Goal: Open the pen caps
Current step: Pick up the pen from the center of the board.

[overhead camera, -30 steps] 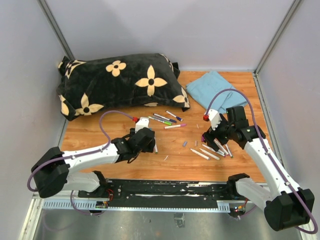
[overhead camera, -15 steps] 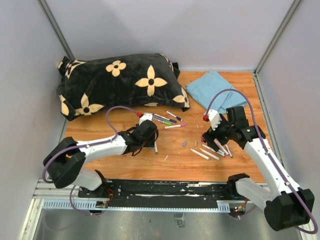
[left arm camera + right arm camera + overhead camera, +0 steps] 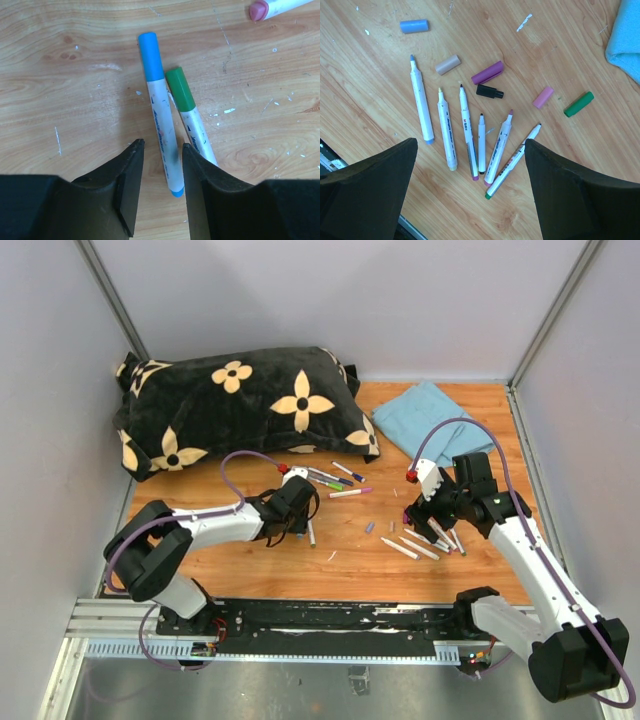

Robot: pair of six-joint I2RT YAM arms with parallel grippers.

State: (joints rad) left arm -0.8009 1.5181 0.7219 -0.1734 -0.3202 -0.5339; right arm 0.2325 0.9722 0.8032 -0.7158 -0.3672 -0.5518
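Left wrist view: two pens are seen lying side by side on the wooden table (image 3: 75, 75). One is topped by a blue cap (image 3: 151, 55) and the other by a green cap (image 3: 180, 89) — both caps are still on. The left gripper (image 3: 160, 152) is held with its jaws apart. The tail end of the blue-capped pen (image 3: 164, 130) is found between the fingers, but it is not squeezed. A pink cap (image 3: 259, 10) is seen on a third pen in the top corner.

From the right wrist, the right gripper (image 3: 470, 147) is shown spread wide, and nothing is held in it. Six open pens (image 3: 446, 130) are laid in a row below it. Loose caps are scattered just past their tips — a loose blue cap (image 3: 414, 26), a tan cap (image 3: 447, 64), a purple cap (image 3: 487, 72), a black cap (image 3: 489, 91), a loose pink cap (image 3: 543, 97) and a loose green cap (image 3: 579, 104). A blue cloth (image 3: 627, 40) is seen at the edge.

From the top, a black flowered pillow (image 3: 240, 405) is seen at the back.
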